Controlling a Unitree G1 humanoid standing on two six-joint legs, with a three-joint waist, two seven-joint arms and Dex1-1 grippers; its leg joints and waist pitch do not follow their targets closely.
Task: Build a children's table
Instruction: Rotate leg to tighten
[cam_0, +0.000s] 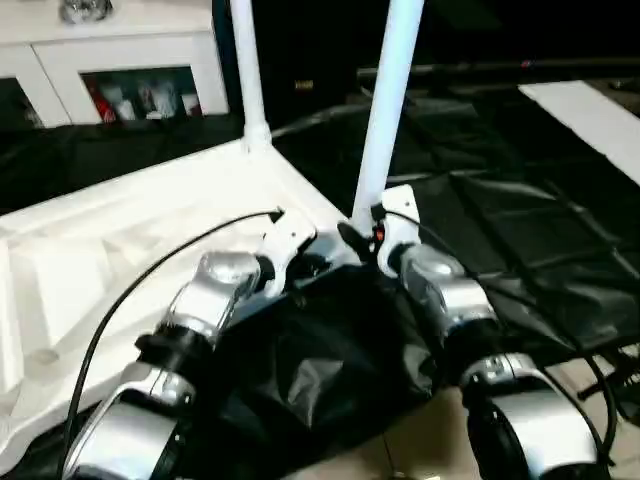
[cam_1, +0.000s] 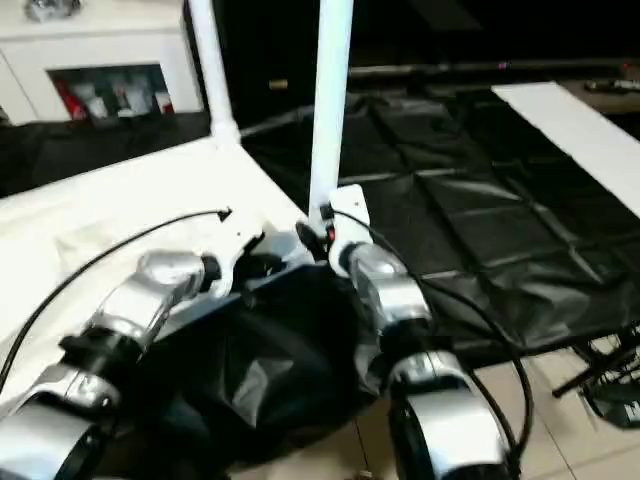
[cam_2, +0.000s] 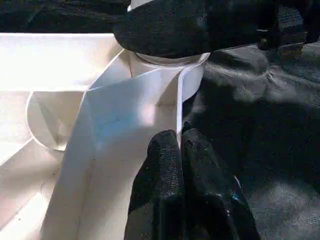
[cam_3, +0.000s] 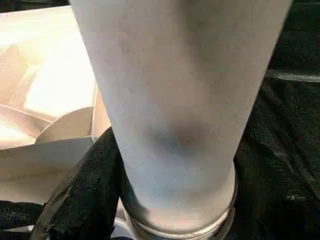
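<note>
The white tabletop (cam_0: 130, 230) lies upside down, its ribbed underside facing up. Two white legs stand upright in its corner sockets: one at the far corner (cam_0: 248, 70), one at the near right corner (cam_0: 385, 120). My right gripper (cam_0: 358, 238) is shut on the base of the near leg, just above its socket (cam_2: 165, 65); a black finger (cam_3: 85, 195) presses against the tube. To the left of that corner, my left gripper (cam_2: 180, 137) is shut, its fingertips pinching the tabletop's rim wall between them.
A white cabinet (cam_0: 130, 60) with glass doors stands at the back left. Black sheeting (cam_0: 520, 230) covers the floor under and right of the tabletop. A white board (cam_0: 590, 115) lies at the far right. Tiled floor (cam_0: 420, 440) and a black stand (cam_1: 610, 390) are near my right arm.
</note>
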